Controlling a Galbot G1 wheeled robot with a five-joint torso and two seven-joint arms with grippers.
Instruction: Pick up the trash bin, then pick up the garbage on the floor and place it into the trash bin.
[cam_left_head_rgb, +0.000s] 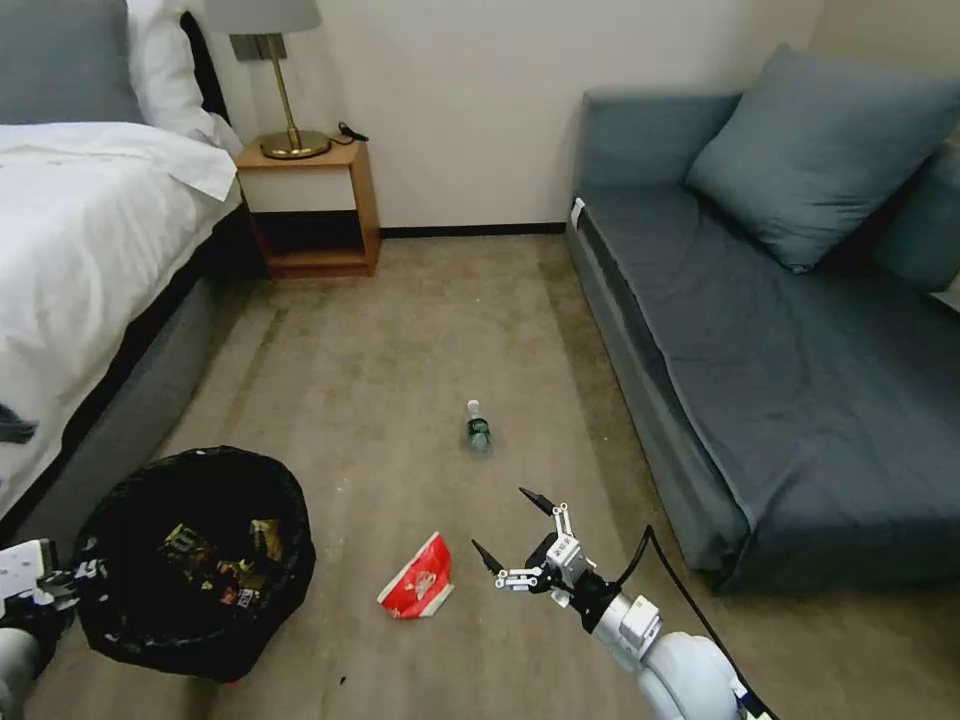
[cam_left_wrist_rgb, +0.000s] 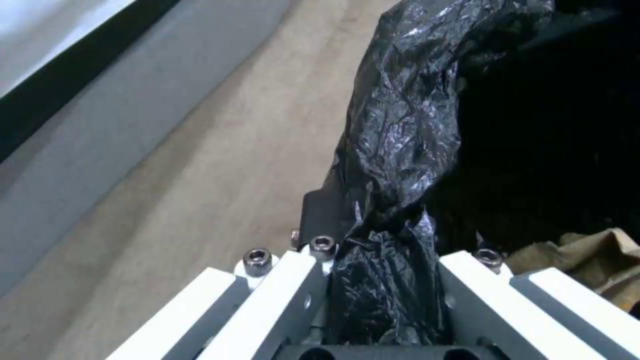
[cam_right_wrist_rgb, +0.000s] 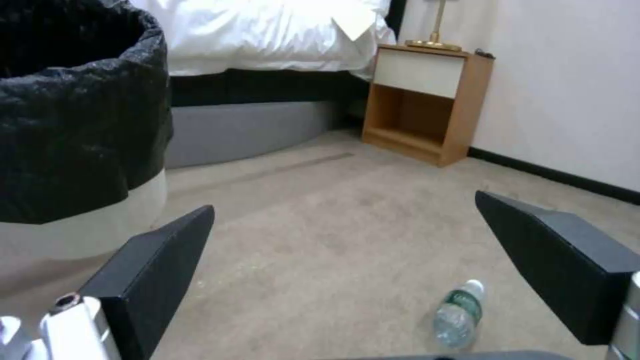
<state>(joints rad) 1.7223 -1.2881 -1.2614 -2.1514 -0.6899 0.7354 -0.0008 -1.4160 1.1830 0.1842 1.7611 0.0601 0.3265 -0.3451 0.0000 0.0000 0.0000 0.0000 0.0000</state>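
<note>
The trash bin (cam_left_head_rgb: 195, 565), lined with a crinkly black bag, hangs at my lower left with wrappers inside. My left gripper (cam_left_head_rgb: 68, 580) is shut on its rim; the left wrist view shows the bag (cam_left_wrist_rgb: 407, 125) pinched in that gripper (cam_left_wrist_rgb: 387, 240), with a tan paper bag (cam_left_wrist_rgb: 600, 255) inside. On the carpet floor (cam_left_head_rgb: 380, 380) lie a red-and-white wrapper (cam_left_head_rgb: 418, 580) and a small clear green-labelled bottle (cam_left_head_rgb: 478, 428). My right gripper (cam_left_head_rgb: 498, 518) hovers open just right of the wrapper, holding nothing. Between its fingers (cam_right_wrist_rgb: 160, 260) the bottle (cam_right_wrist_rgb: 459, 315) lies ahead.
A bed (cam_left_head_rgb: 70, 230) runs along the left, with a wooden nightstand (cam_left_head_rgb: 320, 200) and lamp at the back wall. A grey-blue sofa (cam_left_head_rgb: 760, 330) lines the right. A black cable (cam_left_head_rgb: 690, 590) trails from my right arm. Open carpet lies between bed and sofa.
</note>
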